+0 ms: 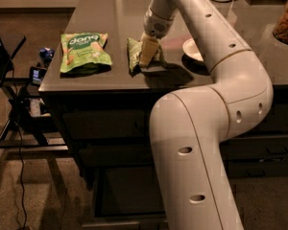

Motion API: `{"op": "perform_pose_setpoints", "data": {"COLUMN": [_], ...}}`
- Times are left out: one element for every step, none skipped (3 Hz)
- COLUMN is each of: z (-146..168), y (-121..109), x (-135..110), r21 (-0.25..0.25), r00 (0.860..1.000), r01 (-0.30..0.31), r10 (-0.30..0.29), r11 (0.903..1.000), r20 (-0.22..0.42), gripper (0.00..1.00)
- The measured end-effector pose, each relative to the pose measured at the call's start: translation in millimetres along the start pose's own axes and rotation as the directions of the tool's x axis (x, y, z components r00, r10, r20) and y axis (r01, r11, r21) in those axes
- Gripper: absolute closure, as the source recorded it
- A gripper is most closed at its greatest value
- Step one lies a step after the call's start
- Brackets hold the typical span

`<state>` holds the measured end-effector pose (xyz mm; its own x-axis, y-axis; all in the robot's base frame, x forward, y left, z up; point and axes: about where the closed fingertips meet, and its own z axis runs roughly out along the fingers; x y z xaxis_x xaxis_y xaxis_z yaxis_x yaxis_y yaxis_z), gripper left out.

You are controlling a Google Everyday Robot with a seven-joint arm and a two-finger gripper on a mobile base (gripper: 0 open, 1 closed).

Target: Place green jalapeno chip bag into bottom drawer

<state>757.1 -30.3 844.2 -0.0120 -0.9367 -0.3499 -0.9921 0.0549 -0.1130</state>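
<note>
The olive-green jalapeno chip bag (133,51) lies on the dark countertop (101,13) near its front edge. My gripper (148,51) comes down from the white arm and sits right on the bag's right side, covering part of it. The bottom drawer (127,193) stands pulled open below the counter, its dark inside showing. My arm's big lower links hide the drawer's right part.
A brighter green "dang" bag (84,51) lies left of the chip bag. A white bowl (192,49) sits to the right behind the arm. A jar of snacks (285,18) is at the far right. A stand with cables (19,128) is left of the cabinet.
</note>
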Motion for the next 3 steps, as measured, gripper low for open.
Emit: {"op": "perform_pose_setpoints", "data": {"z": [-16.2, -30.3, -38.2], "y": [-7.2, -1.9, 13.9], "x": [-7.0, -12.8, -16.4], "r21": [0.066, 0.107, 0.121], "r00": [0.999, 0.998, 0.996], "r01": [0.021, 0.036, 0.056], "r10": [-0.023, -0.042, -0.064], "r11": [0.9976, 0.9936, 0.9911], "r20": [0.026, 0.050, 0.068], "gripper": [1.00, 1.00, 1.00]}}
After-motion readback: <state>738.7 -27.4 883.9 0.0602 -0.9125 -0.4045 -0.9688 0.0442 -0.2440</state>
